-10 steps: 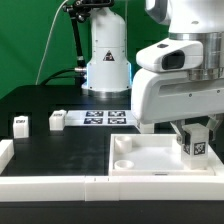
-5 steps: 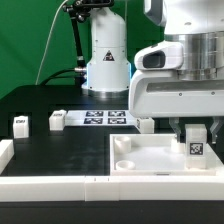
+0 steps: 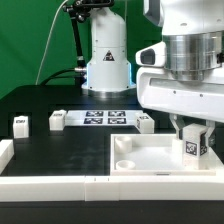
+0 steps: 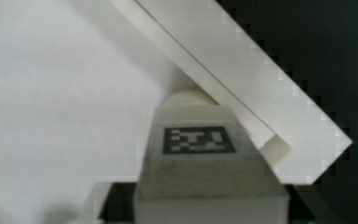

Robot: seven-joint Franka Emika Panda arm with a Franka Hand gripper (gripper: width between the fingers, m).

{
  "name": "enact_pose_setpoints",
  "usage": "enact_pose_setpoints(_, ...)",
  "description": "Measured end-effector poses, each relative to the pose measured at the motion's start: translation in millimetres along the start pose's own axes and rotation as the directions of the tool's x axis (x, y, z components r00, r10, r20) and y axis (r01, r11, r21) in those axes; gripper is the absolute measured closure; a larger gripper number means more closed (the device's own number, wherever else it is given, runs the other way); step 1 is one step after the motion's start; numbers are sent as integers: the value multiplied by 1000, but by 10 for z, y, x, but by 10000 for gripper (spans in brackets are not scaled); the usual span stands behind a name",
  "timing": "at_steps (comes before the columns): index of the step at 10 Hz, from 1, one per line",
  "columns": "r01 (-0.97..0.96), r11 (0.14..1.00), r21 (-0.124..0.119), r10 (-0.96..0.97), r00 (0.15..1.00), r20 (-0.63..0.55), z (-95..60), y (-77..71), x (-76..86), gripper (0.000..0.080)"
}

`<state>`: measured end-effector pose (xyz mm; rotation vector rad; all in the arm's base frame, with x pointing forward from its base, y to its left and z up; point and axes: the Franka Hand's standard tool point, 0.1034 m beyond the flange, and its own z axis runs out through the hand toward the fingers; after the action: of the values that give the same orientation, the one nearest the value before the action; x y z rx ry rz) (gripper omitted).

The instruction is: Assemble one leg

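Gripping one leg [image 3: 194, 146], the claw [image 3: 193, 138] is clamped on it w/ tag facing out, at approx 4 o'clock in the exterior view, right over the near-right corner of the big white tray piece [image 3: 150, 160]. Wrist view: same leg [image 4: 202, 140] tag-up between the claw's fingers [image 4: 123, 195], its tip against the tray's raised rim [image 4: 229, 70]; can't tell if it's seated in a socket.

Count: 4 legs visible. 1 held, 1 by the arm at the tray's far edge [image 3: 146, 123], 2 loose at approx 9 o'clock [image 3: 57, 120] and [image 3: 20, 125], lying on their sides, apart from each other. 1 tray. 1 marker board [image 3: 107, 118], flat, approx 12 o'clock behind the tray.

Black tabletop [image 3: 60, 145], white border rail along near edge [image 3: 45, 183]. Behind: robot base [image 3: 107, 60], green backdrop [image 3: 25, 40].
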<state>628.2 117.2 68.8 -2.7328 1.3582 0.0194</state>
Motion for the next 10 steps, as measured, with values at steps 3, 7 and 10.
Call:
enact_pose_setpoints(3,-141,990,4,141,990,6,1,-2,1,499)
enact_pose_setpoints(7,94,996,5,-94,996,4,4,-8,-11,190)
enact_pose_setpoints(10,434,901,5,-434,901,-1,-6,-27,-16,152)
